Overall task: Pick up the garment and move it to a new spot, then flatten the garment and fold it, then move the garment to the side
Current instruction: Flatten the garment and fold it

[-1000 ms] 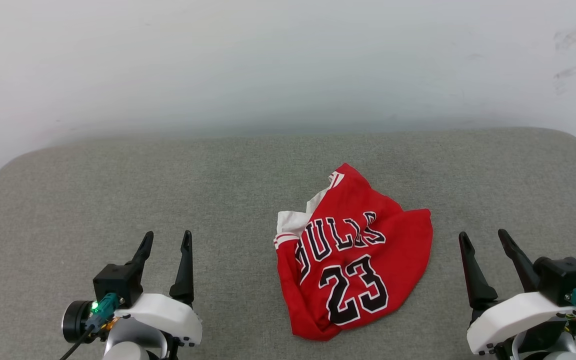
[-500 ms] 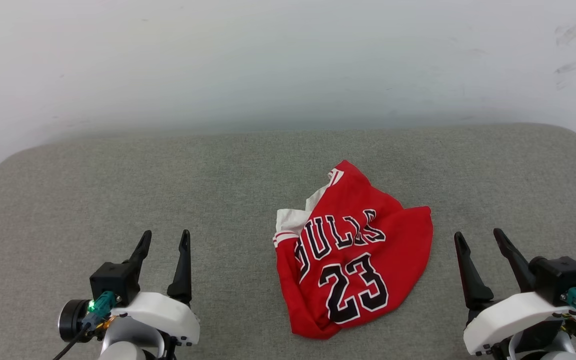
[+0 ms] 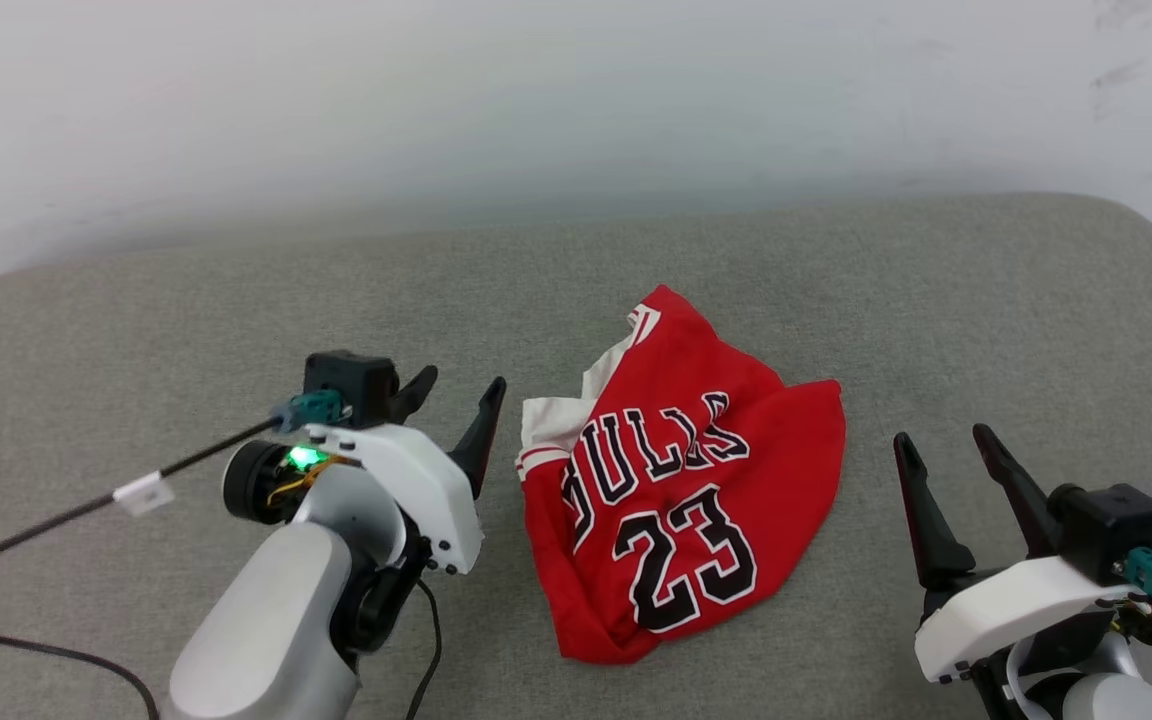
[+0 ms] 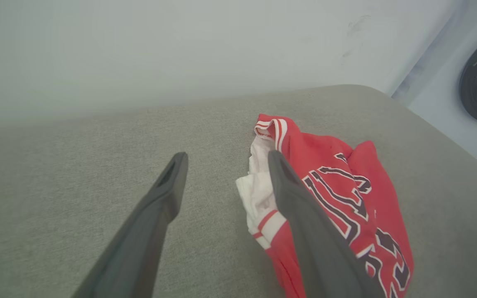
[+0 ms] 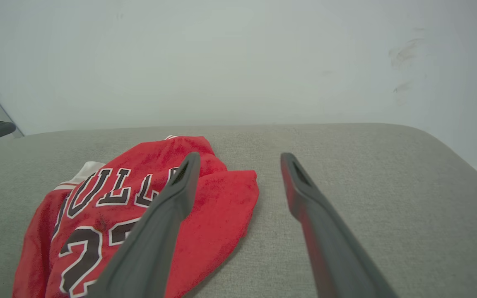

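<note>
**Left pincer** (image 3: 464, 380), near the viewer, jaws apart and empty, tilted toward the garment; **right pincer** (image 3: 939, 435), equally near, jaws likewise apart and empty, pointing straight ahead.

**The garment** (image 3: 686, 480), a crumpled red jersey with its black "BULLS 23" lettering uppermost, lies in a heap just to the right of the left pincer's fingertips and well to the left of the right pincer's; it appears to touch neither. Its white sleeve (image 4: 259, 194) and striped trim (image 4: 273, 126) form the edge closest to the left pincer; in the left wrist view they sit beside the right-hand finger, partly within the gap.

Beyond both pincers the grey fabric-covered table (image 3: 136, 330) runs back to a pale wall (image 3: 536, 100).

**Step in hand, as judged:** the first, the reach for the pick-up; nothing is yet lifted, flattened or folded.

**Next move:** the left pincer needs to shift rightward and down so that the sleeve edge falls between its jaws; it should then close on a firm bunch of cloth before lifting, since a shallow pinch may slip.
</note>
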You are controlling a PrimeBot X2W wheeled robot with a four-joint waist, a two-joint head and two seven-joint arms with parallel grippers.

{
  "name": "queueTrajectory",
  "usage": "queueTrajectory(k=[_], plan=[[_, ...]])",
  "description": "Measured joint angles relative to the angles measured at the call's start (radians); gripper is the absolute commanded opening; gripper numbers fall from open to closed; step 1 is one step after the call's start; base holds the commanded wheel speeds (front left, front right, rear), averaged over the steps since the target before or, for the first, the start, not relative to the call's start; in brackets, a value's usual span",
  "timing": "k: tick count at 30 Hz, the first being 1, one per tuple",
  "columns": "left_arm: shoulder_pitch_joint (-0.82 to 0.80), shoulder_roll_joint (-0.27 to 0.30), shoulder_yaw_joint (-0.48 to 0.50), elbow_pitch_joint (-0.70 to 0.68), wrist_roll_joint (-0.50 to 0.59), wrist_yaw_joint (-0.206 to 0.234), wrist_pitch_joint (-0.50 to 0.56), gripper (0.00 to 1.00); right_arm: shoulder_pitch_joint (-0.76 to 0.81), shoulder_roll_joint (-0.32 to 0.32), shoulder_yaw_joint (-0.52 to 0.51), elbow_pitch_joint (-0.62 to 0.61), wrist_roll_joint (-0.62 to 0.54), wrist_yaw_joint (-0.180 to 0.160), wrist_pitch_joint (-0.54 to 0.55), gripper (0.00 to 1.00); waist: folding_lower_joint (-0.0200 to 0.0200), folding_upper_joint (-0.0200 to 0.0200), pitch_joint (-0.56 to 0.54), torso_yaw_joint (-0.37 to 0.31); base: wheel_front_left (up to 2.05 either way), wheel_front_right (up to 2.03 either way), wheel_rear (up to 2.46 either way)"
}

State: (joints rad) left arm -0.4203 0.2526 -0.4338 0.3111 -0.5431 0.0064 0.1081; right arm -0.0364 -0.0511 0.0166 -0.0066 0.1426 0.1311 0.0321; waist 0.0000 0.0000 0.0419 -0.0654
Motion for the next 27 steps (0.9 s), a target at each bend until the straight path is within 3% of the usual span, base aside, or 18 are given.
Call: queueTrajectory(k=[8,15,16,17,22,27], plan=[[-0.113,0.016,-0.077,0.144,-0.083,-0.097,0.308,1.00,-0.025,0.000,-0.002,0.032,0.012,0.000,-0.027,1.00,0.0000,0.0001,0.064,-0.061,0.00,0.00,0.00],[-0.130,0.025,-0.122,0.204,-0.130,-0.117,0.463,1.00,-0.034,0.000,-0.004,0.064,0.033,0.000,-0.049,1.00,0.0000,0.0000,0.100,-0.091,0.00,0.00,0.00],[-0.132,0.025,-0.127,0.203,-0.131,-0.118,0.469,0.27,-0.037,0.000,-0.005,0.068,0.033,0.000,-0.051,1.00,0.0001,0.0000,0.102,-0.090,0.00,0.00,0.00],[-0.133,0.026,-0.134,0.202,-0.131,-0.120,0.475,0.00,-0.038,0.000,-0.006,0.071,0.033,0.000,-0.055,1.00,0.0000,0.0000,0.102,-0.089,0.00,0.00,0.00],[-0.147,0.034,-0.149,0.178,-0.103,-0.119,0.433,0.00,-0.051,0.000,-0.007,0.080,0.034,0.000,-0.063,1.00,0.0001,0.0001,0.103,-0.070,0.00,0.00,0.00],[-0.165,0.048,-0.140,0.132,-0.049,-0.078,0.330,0.00,-0.051,0.000,-0.016,0.085,0.031,0.000,-0.067,1.00,0.0001,0.0000,0.094,-0.041,0.00,0.00,0.00]])
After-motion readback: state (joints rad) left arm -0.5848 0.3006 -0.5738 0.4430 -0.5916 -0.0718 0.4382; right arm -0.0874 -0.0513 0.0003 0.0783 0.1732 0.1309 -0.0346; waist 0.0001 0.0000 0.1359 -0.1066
